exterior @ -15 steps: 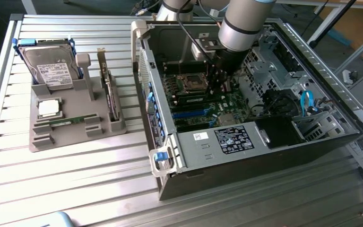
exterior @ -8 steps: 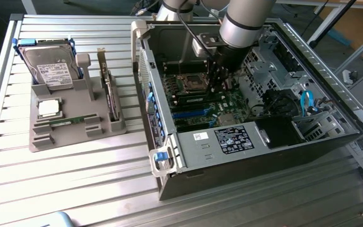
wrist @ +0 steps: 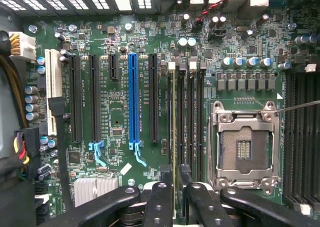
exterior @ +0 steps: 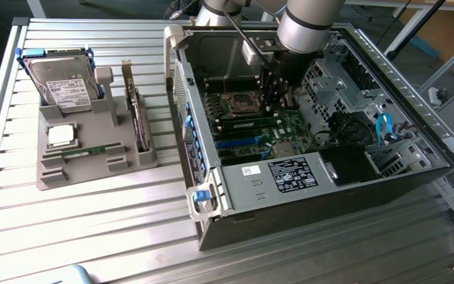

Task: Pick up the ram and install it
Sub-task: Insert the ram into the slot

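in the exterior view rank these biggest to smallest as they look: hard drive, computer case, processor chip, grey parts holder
1. computer case
2. grey parts holder
3. hard drive
4. processor chip
All gaps are plain; camera nearness does not change the order.

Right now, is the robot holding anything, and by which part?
I cannot tell. The RAM stick stands edge-on in a slot of the motherboard, right at the gripper, but a grip isn't clear.
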You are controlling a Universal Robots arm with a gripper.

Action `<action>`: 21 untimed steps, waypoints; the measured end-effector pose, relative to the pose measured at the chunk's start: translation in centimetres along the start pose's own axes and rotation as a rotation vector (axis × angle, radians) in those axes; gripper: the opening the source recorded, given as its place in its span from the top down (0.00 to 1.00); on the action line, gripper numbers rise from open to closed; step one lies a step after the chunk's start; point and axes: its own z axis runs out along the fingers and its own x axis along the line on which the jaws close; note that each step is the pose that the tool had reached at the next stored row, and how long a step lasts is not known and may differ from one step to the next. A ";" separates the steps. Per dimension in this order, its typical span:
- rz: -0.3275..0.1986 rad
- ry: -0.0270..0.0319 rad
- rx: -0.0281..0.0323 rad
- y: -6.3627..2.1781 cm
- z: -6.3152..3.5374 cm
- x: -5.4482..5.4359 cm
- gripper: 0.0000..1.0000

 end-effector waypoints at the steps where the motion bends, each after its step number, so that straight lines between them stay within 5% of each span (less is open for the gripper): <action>1: 0.000 0.0001 0.0000 0.00 -0.16 0.0 0.81; 21: 0.000 0.0009 0.0000 -0.02 -3.22 0.0 0.81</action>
